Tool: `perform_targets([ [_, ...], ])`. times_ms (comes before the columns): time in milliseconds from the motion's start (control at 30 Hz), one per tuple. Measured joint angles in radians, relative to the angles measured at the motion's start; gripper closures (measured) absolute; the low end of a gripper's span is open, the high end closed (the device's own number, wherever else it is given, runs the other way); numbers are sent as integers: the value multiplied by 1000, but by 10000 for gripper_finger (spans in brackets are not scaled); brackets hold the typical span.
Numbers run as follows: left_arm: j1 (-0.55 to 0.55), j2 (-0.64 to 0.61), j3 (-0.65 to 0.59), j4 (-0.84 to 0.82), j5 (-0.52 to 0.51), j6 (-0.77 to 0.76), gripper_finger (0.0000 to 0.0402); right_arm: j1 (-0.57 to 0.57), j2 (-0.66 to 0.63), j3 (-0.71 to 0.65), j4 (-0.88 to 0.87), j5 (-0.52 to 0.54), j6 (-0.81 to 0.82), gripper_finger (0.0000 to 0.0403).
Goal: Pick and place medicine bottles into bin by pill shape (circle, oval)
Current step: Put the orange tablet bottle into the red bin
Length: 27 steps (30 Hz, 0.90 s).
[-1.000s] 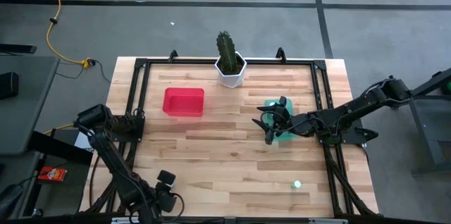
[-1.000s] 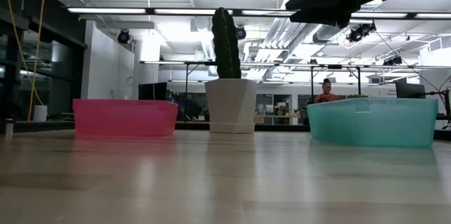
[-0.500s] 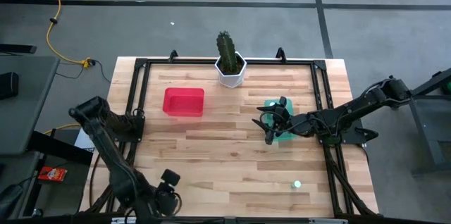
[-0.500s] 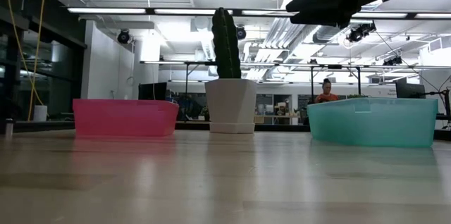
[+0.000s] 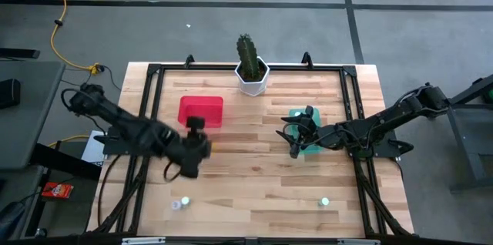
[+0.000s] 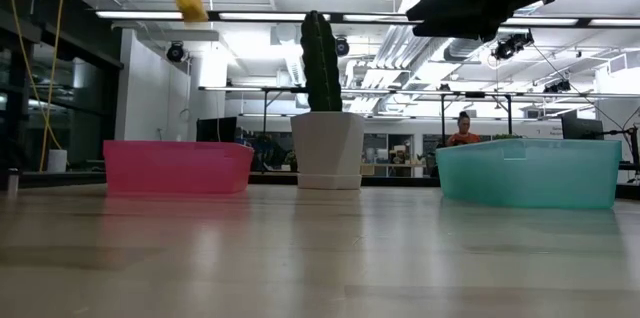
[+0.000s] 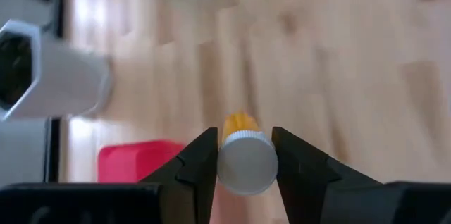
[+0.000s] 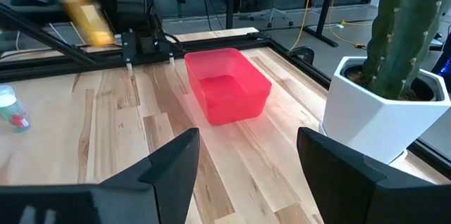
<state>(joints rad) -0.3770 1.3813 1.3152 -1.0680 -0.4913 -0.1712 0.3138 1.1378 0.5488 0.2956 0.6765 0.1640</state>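
1. Our left pincer (image 7: 243, 155) is clamped on an orange medicine bottle (image 7: 246, 162) with a white cap, left of centre in the high view, just below the red bin (image 5: 201, 112).
2. Our right pincer (image 5: 293, 139) hangs spread wide and empty at the teal bin (image 6: 530, 171), right of centre.
3. Three more bottles (image 5: 179, 203) (image 5: 324, 200) stand low on the tabletop (image 5: 254, 176).

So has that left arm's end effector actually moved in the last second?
Yes. The left end effector, holding an orange bottle, swung from the table's near edge up toward the red bin.
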Motion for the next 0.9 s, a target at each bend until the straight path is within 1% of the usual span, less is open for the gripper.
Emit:
perform_targets([
  [100,102,-60,-91,78,3,15,288,0,0,0,-3,0,12,171],
  [200,184,-106,-166,146,31,29,288,0,0,0,-7,0,12,171],
  [333,263,-124,-209,168,61,28,287,0,0,0,-2,0,11,171],
  [600,351,-124,-217,183,61,-8,287,0,0,0,-1,0,12,171],
  [900,389,-124,-217,185,62,-11,287,0,0,0,0,0,11,171],
])
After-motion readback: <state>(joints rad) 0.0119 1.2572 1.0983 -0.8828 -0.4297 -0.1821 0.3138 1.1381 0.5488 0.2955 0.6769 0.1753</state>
